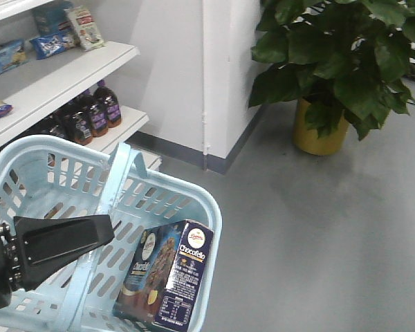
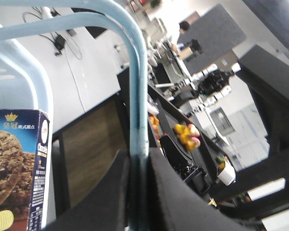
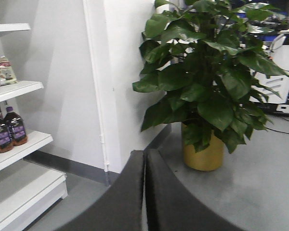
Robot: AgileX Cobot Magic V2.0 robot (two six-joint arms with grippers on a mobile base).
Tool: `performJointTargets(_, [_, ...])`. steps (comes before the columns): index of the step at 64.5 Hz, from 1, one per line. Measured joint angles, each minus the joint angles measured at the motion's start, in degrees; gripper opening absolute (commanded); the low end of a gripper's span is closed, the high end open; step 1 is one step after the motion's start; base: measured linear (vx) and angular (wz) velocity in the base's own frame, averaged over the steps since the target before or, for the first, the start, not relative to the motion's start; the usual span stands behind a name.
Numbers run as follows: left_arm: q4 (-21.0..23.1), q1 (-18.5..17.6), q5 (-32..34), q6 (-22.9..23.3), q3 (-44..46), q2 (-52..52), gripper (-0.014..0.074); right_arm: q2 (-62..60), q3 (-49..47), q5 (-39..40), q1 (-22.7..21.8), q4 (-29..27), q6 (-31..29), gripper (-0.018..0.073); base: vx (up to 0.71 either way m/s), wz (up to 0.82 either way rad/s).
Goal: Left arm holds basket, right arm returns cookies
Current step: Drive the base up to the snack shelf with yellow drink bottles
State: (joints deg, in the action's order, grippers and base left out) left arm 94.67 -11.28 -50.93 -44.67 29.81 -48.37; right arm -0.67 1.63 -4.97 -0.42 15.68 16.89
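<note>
The Danisa Chocofello cookie box [image 1: 167,280] lies tilted in the near right corner of the pale blue basket [image 1: 194,194], leaned against the slotted wall and not yet lifted. It is judged to be light, stiff cardboard with a smooth printed skin (crushable if squeezed hard, and its contents brittle). A hold across the narrow faces near the raised upper end, close to the rim, is therefore favoured. The basket's flat handle [image 2: 137,96] is clamped between the left fingers [image 2: 178,202], which are closed on it. The right fingers [image 3: 173,202] are pressed together with nothing held. They are pointed toward the shelves [image 1: 90,66] of dark bottles [image 1: 93,114] and the potted plant [image 3: 207,72], with the box outside their view.
</note>
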Motion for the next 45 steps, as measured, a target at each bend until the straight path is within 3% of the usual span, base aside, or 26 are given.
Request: performJointTargets(45, [0.0,0.0,0.0,0.0,0.0,0.0,-0.0007,0.0,0.0,0.0,0.0,0.0,0.0,-0.0004,0.11,0.43])
